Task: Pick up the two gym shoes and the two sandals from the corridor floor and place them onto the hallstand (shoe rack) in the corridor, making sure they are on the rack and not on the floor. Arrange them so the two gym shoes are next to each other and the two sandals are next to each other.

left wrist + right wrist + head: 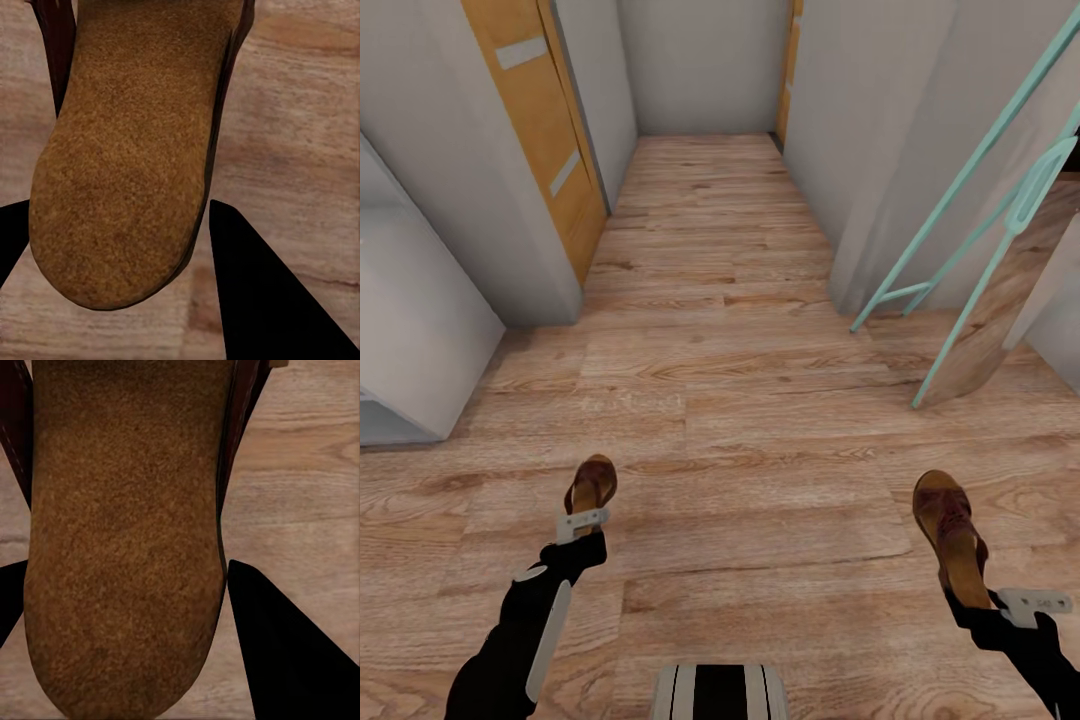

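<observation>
Corridor floor: the wood-grain planks ran ahead between grey walls and orange doors; no gym shoes lay on the stretch the head view covered.

Grey-white unit: a pale block stood at the left edge of the head view. It could have been part of the hallstand, but too little of it showed to tell.

Turquoise frame: it leaned against the right wall beside a tilted wooden board, well apart from both arms.

Right sandal: it was carried clear of the floor by its heel end, toe pointing forward. This was probably so it could be slid onto a shelf toe first.

Left sandal: it was held the same way, well apart from the other, so both could travel in one trip.

Right gripper: it was clamped on the right sandal, with the black fingers flanking the tan footbed.

Left gripper: it was closed around the left sandal, with one finger pressed to the sole's edge.

Head view against wrist views: the head view gave the corridor and the spacing of the arms. The wrist views gave the suede-like footbed close up, the dark strap edges, and the fingers' contact.
</observation>
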### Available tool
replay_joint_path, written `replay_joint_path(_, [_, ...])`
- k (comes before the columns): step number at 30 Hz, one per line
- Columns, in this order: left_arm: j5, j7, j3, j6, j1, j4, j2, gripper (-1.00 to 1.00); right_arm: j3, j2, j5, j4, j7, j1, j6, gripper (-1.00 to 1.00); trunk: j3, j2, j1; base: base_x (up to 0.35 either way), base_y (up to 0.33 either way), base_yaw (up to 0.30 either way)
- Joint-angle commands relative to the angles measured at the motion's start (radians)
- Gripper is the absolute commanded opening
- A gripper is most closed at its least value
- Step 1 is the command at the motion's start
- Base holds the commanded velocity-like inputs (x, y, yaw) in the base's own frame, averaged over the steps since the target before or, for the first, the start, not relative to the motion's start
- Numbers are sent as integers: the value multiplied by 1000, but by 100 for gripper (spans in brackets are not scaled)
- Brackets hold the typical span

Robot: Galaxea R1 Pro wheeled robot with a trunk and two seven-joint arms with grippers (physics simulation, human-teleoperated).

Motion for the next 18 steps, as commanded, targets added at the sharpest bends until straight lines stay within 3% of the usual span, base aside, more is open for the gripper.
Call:
replay_joint_path(1, [-3,-3,0,-5,0,8,0,-100,0,-1,-11,1,-1,-1,4,-100,0,0,0,0,0,0])
replay_joint_path(7, [-3,-3,-1,-27,0,69,-1,-100,1,-5,-71,4,7,1,12,-100,0,0,0,0,35,0])
replay_joint_path(18, [-1,-2,-1,-68,0,93,-2,-100,-5,-8,-91,36,59,9,-4,-100,0,0,0,0,127,0])
